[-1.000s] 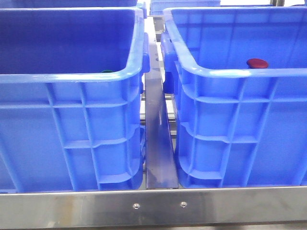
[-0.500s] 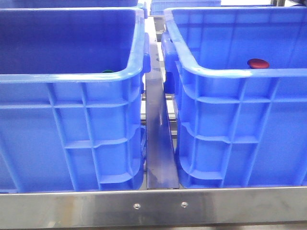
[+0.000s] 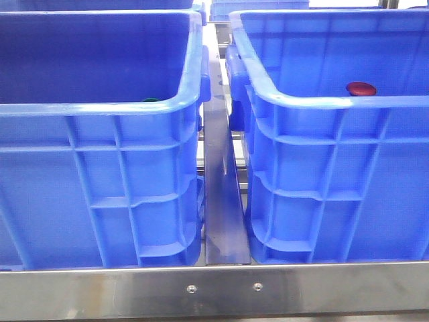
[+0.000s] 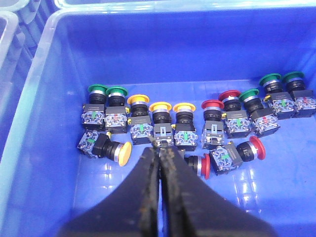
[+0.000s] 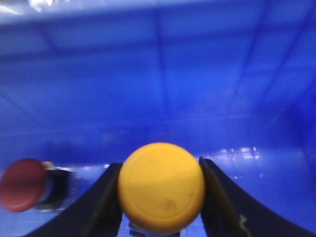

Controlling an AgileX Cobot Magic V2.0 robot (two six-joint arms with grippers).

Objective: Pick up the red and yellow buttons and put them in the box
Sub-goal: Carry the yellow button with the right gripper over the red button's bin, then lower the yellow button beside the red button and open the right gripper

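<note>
My right gripper (image 5: 159,165) is shut on a yellow button (image 5: 161,186), its domed cap filling the gap between both fingers. It hangs inside the blue box (image 5: 158,74), low over the floor. A dark red button (image 5: 22,184) lies on that floor beside it; the same red button (image 3: 360,88) shows over the rim of the right-hand box (image 3: 335,102). My left gripper (image 4: 160,149) is shut with nothing in it, its tips high above a row of yellow buttons (image 4: 160,107) and red buttons (image 4: 212,104) in the other crate (image 4: 44,98). Neither gripper shows in the front view.
The left crate (image 3: 100,107) also holds several green buttons (image 4: 98,89), and a few buttons lie on their sides, one yellow (image 4: 124,152) and two red (image 4: 258,148). A metal divider (image 3: 221,194) runs between the two crates. A steel rail (image 3: 221,288) crosses the front.
</note>
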